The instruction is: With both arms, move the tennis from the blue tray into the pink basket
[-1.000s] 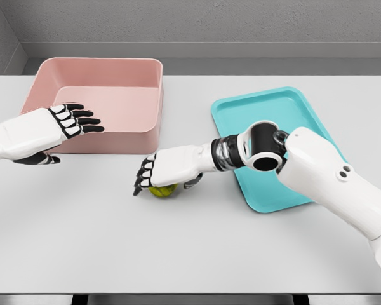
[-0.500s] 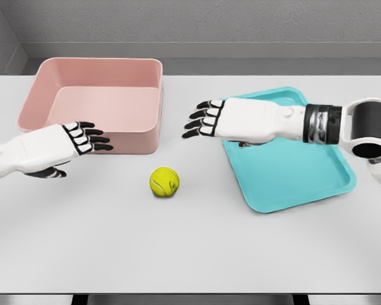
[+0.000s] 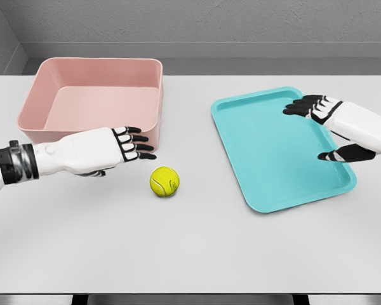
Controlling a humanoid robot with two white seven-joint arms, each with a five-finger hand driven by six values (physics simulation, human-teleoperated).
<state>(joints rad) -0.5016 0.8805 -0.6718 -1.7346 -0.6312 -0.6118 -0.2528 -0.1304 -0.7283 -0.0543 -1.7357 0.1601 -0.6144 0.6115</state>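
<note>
A: Where does the tennis ball [image 3: 164, 181] sit right now?

B: On the bare white table [image 3: 190, 248], left of centre in the frame, between the pink basket [image 3: 95, 105] at upper left and the blue tray [image 3: 280, 147] at right. It is out of the tray and not in the basket. Nothing touches it.

A: Which hand is nearer?

B: The left hand [image 3: 124, 147], clearly. Its fingers [image 3: 140, 147] point toward frame right, and the ball lies just below and to the right of those tips, near but apart. The fingers are extended and relaxed, holding nothing. A ball has no long axis, so approach angle matters less than closing that small gap down and to the right.

A: And the right hand [image 3: 333, 124]?

B: It hangs over the far right edge of the tray, well apart from the ball, fingers spread, thumb lower, empty.

A: What differs from half a second ago?

B: The left hand has advanced to the right along the basket's front wall, so its tips are now close to the ball. The right hand, which was stretched out over the tray's left edge, has pulled back to the right. The ball has stayed where it was.

A: Next step, in your view?

B: Probably the left hand closes on the ball, then lifts it up and left over the basket's near wall.
</note>
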